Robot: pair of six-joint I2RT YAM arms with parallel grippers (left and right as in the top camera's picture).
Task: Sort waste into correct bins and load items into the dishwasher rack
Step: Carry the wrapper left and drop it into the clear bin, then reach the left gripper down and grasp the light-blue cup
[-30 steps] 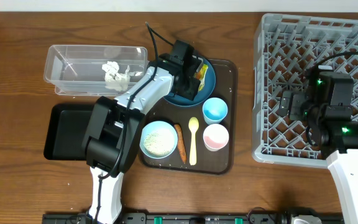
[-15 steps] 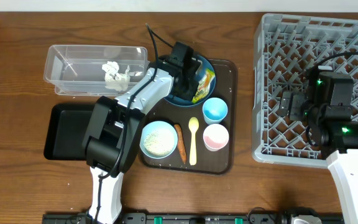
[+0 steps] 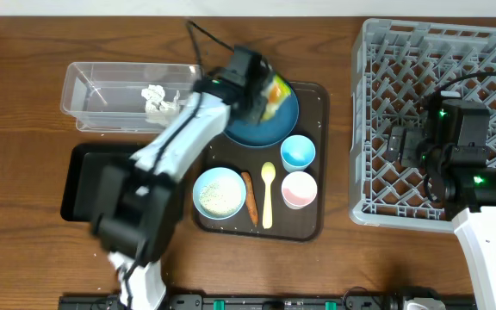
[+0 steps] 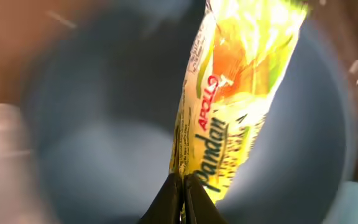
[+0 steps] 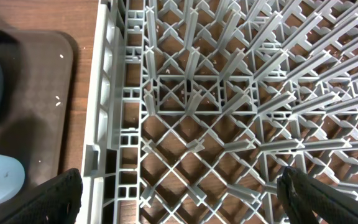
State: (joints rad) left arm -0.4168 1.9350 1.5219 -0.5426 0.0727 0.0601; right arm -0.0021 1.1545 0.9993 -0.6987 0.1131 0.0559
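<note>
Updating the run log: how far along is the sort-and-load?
Done: tissue is in the clear tub. In hand: left fingers pinch the wrapper above the plate. Left: rice in the bowl and the carrot stick need binning; plate, bowl, blue cup, pink cup and spoon all sit on the brown tray; the rack is empty, right fingers open over it.
</note>
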